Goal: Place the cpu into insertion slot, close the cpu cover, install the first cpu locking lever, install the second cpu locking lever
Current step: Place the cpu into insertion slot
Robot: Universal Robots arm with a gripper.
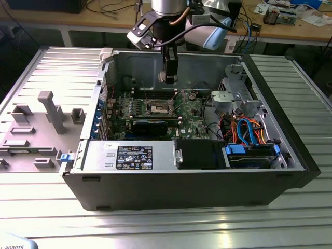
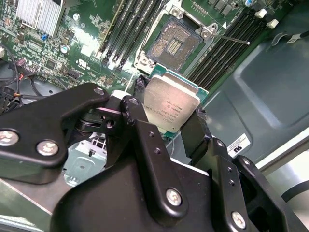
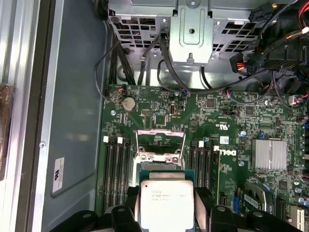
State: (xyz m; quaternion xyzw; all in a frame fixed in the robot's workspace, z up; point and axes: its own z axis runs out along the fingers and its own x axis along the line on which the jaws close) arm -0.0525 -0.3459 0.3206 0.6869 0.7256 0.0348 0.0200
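Inside the open computer case, the fingers hold the cpu by its edges, up in the air near the bare insertion slot, so step one, I think, needs it lined up straight.

cpu: silver square, gripped above board | insertion slot: uncovered, dark centre

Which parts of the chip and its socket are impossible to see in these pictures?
- Underside of the chip: faces away from the camera in both wrist views.
- Side edges of the chip: covered by the fingers in the second wrist view.
- Pins of the socket: too small in the exterior view.
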